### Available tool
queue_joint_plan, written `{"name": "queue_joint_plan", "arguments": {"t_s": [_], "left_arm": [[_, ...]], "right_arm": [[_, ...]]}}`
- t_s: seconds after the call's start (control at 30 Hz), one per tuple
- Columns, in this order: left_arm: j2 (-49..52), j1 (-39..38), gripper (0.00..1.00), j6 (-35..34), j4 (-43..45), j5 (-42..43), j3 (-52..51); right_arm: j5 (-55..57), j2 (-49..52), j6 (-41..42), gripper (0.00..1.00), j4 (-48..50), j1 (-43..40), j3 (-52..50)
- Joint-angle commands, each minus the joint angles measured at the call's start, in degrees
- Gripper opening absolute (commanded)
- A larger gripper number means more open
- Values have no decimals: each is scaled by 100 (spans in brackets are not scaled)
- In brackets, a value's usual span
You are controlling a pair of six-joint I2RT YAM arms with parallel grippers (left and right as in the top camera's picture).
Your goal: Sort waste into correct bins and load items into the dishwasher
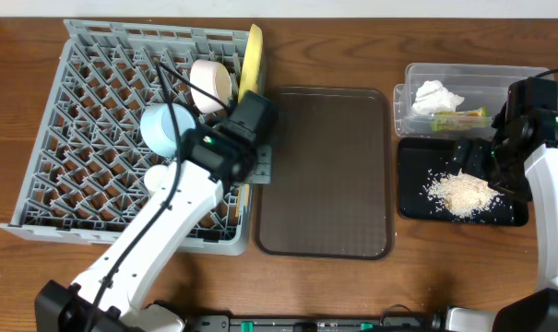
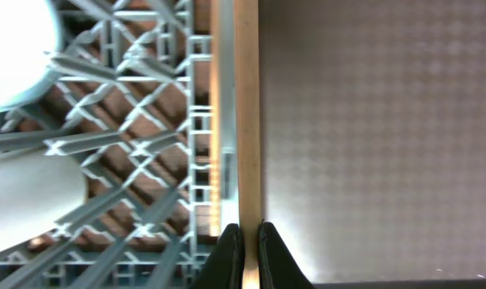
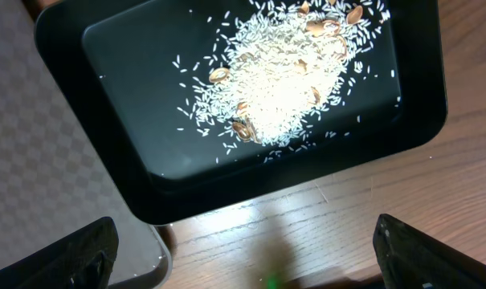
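Observation:
My left gripper [image 1: 258, 166] [image 2: 247, 241] is shut on thin wooden chopsticks [image 2: 247, 120], which lie along the right edge of the grey dish rack [image 1: 94, 92] [image 2: 146, 160]. The rack holds the yellow plate [image 1: 252, 60], cream-white bowl [image 1: 211, 83], light blue bowl [image 1: 163, 129] and white cup [image 1: 157, 177]. My right gripper [image 1: 481, 159] [image 3: 251, 249] is open and empty above the black tray [image 1: 417, 198] [image 3: 130, 120], which holds rice scraps [image 1: 458, 192] [image 3: 287, 88]. The clear tub [image 1: 417, 74] holds the white tissue [image 1: 438, 95] and the green-and-yellow wrapper [image 1: 460, 118].
The brown serving tray [image 1: 326, 171] [image 2: 371, 120] lies between the rack and the bins, with nothing on it. The right gripper's fingers hang over bare wooden table [image 3: 323, 233] at the black tray's near edge.

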Motion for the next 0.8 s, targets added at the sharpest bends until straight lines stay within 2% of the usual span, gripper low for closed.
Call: {"name": "queue_joint_plan", "arguments": {"t_s": [0.0, 0.2, 0.3, 0.67, 0.77], "left_arm": [[144, 376, 6, 249, -7, -28, -9], [391, 697, 6, 323, 83, 160, -125], [601, 708, 6, 527, 199, 184, -155], [1285, 708, 6, 527, 254, 186, -157], [1353, 708, 10, 527, 275, 181, -160]], "right_arm": [[17, -44, -61, 99, -2, -33, 55], [17, -44, -61, 99, -4, -33, 55], [15, -44, -59, 99, -4, -33, 55], [17, -44, -61, 99, 0, -33, 55], [17, -44, -61, 99, 7, -35, 55]]}}
